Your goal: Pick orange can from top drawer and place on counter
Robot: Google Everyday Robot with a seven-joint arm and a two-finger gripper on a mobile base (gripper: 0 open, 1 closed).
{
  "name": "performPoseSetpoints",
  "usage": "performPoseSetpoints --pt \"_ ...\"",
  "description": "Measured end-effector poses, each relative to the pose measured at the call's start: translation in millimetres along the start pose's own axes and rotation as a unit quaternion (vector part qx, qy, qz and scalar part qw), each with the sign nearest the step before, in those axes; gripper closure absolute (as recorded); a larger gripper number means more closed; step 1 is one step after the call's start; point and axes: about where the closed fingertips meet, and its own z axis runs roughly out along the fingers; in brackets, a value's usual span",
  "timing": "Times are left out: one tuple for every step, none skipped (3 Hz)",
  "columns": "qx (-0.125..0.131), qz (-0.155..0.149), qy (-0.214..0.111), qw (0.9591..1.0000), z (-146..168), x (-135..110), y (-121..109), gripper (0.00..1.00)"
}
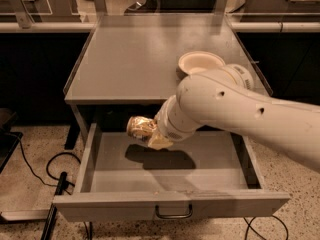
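The orange can [139,127] is a shiny golden-brown wrinkly can held in my gripper [152,135] above the open top drawer [170,171]. It hangs in the air near the counter's front edge, clear of the drawer floor, with its shadow on the floor below. My gripper is shut on the can, and my white arm [235,109] reaches in from the right. The grey counter [130,59] lies above and behind. The drawer's dark looped handle [173,213] shows at the front.
A round cream-white bowl [200,63] sits on the counter's right side, partly hidden by my arm. Black cables [35,171] and a dark bar lie on the speckled floor to the left. Glass-topped furniture stands behind the counter.
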Motion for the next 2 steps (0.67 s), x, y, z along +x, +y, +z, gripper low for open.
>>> performPoseSetpoints --pt "0.017 -0.024 0.002 0.9996 -21.6 -28.7 -40.8 1.0" --pt "0.034 -0.055 -0.003 0.9979 -50.8 -69.3 -76.2 1.0"
